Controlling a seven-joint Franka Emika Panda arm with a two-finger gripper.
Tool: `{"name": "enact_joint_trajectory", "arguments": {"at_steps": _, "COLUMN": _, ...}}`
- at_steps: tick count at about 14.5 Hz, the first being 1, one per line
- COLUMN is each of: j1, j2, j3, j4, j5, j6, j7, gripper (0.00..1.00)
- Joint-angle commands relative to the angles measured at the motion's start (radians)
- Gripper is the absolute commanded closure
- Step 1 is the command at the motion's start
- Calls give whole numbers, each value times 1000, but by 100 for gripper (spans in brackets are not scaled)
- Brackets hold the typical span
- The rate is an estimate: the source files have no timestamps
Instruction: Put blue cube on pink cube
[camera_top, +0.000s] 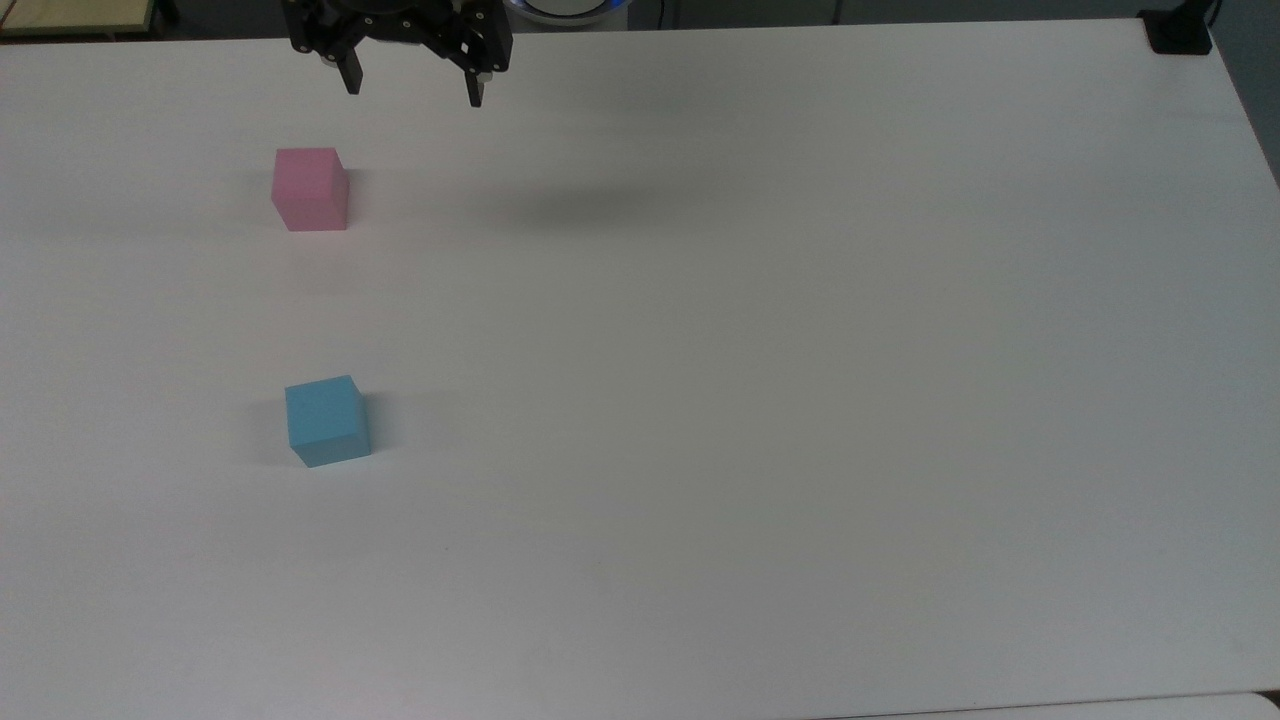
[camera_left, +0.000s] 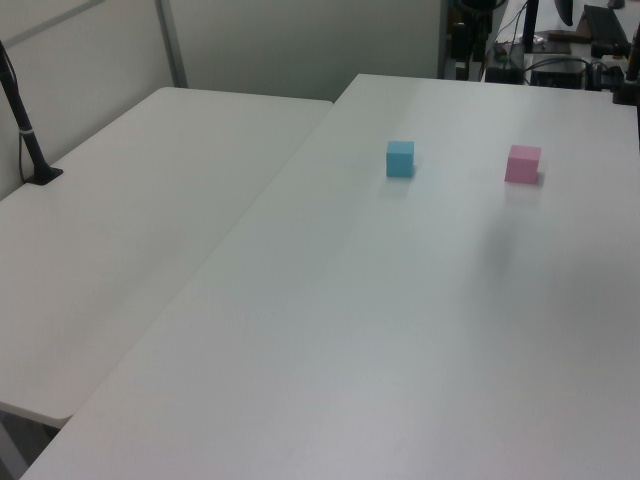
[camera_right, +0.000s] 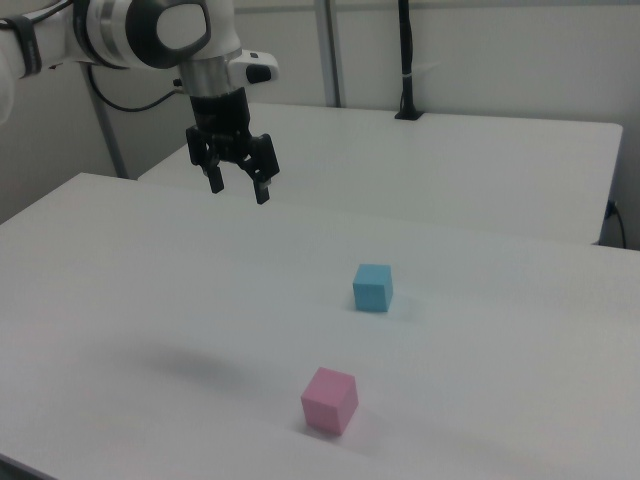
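The blue cube (camera_top: 327, 420) rests on the white table (camera_top: 760, 350), towards the top view's left; it also appears as the blue cube (camera_left: 400, 158) and the blue cube (camera_right: 372, 287). The pink cube (camera_top: 310, 189) sits apart from it, further back in the top view, and shows as the pink cube (camera_left: 522, 164) and the pink cube (camera_right: 329, 400). My gripper (camera_top: 412, 93) hangs open and empty high above the table near the top view's upper edge. In the right view the gripper (camera_right: 238, 188) hovers well above and away from both cubes.
A second white table (camera_left: 130, 230) adjoins the first on the left view's left. A black post (camera_left: 25, 120) stands clamped at that table's edge. Cables and equipment (camera_left: 560, 50) sit beyond the far end in the left view.
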Motion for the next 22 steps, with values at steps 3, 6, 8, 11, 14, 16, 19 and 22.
{"name": "enact_joint_trajectory", "arguments": {"at_steps": 3, "j1": 9, "j2": -10, "j3": -8, "j4": -3, "j5": 0, "j6": -22, "j7": -24, "gripper": 0}}
{"name": "enact_joint_trajectory", "arguments": {"at_steps": 6, "j1": 9, "j2": -10, "j3": -8, "j4": -3, "j5": 0, "j6": -22, "j7": -24, "gripper": 0}}
{"name": "enact_joint_trajectory", "arguments": {"at_steps": 8, "j1": 9, "j2": -11, "j3": -8, "j4": -3, "j5": 0, "j6": -22, "j7": -25, "gripper": 0}}
{"name": "enact_joint_trajectory", "arguments": {"at_steps": 11, "j1": 9, "j2": -11, "j3": -8, "j4": -3, "j5": 0, "j6": -25, "j7": -27, "gripper": 0}}
{"name": "enact_joint_trajectory", "arguments": {"at_steps": 14, "j1": 9, "j2": -11, "j3": -10, "j4": -1, "j5": 0, "j6": -30, "j7": -51, "gripper": 0}}
{"name": "enact_joint_trajectory", "arguments": {"at_steps": 16, "j1": 11, "j2": -14, "j3": -11, "j4": 0, "j5": 0, "j6": -30, "j7": -53, "gripper": 0}}
{"name": "enact_joint_trajectory", "arguments": {"at_steps": 19, "j1": 11, "j2": -10, "j3": -19, "j4": 2, "j5": 0, "j6": -19, "j7": -56, "gripper": 0}}
{"name": "enact_joint_trajectory", "arguments": {"at_steps": 22, "j1": 11, "j2": 10, "j3": -68, "j4": 2, "j5": 19, "j6": 51, "j7": -105, "gripper": 0}}
